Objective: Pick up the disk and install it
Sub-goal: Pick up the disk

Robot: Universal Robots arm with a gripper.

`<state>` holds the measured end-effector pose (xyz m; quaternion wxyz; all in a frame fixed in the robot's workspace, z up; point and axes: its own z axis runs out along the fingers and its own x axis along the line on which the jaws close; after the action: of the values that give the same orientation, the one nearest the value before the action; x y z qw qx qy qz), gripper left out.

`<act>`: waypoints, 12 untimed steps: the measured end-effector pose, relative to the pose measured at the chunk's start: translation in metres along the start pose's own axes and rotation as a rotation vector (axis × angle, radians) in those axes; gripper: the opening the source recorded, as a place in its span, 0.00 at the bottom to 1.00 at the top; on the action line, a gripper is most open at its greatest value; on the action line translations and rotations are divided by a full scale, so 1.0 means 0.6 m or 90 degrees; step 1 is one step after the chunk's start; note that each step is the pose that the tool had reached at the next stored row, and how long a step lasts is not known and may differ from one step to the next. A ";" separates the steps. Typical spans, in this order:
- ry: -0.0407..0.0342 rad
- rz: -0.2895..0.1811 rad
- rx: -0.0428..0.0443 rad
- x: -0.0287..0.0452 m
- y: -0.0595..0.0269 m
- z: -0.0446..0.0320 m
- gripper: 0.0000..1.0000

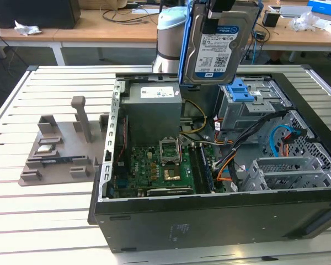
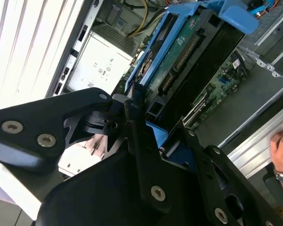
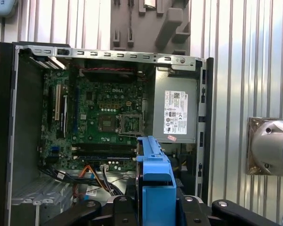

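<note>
The disk (image 1: 219,49) hangs in the air over the far part of the open computer case (image 1: 209,205), and the gripper (image 1: 218,10) pinches it at its upper end, fingers pressed on its broad faces. Its long axis stands almost upright, with the label facing the near side. Its lower end points down to the drive cage (image 1: 248,107), just below and slightly toward the exterior view's right.

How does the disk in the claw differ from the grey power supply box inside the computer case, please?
The disk hangs upright above the computer case, gripped by the claw; the power supply box sits inside it. The disk is a thin slab framed in blue plastic; the power supply box is a bulkier bare grey block. Both are metal with printed labels.
</note>
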<state>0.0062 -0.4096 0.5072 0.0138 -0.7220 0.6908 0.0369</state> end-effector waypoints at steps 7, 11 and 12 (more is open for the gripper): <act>0.0000 0.000 0.0000 0.013 0.001 0.001 0.36; 0.0000 0.000 0.0000 0.020 0.001 0.002 0.36; 0.0000 0.000 0.0000 0.023 0.001 0.002 0.36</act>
<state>0.0062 -0.4230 0.5051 0.0138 -0.7220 0.6908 0.0369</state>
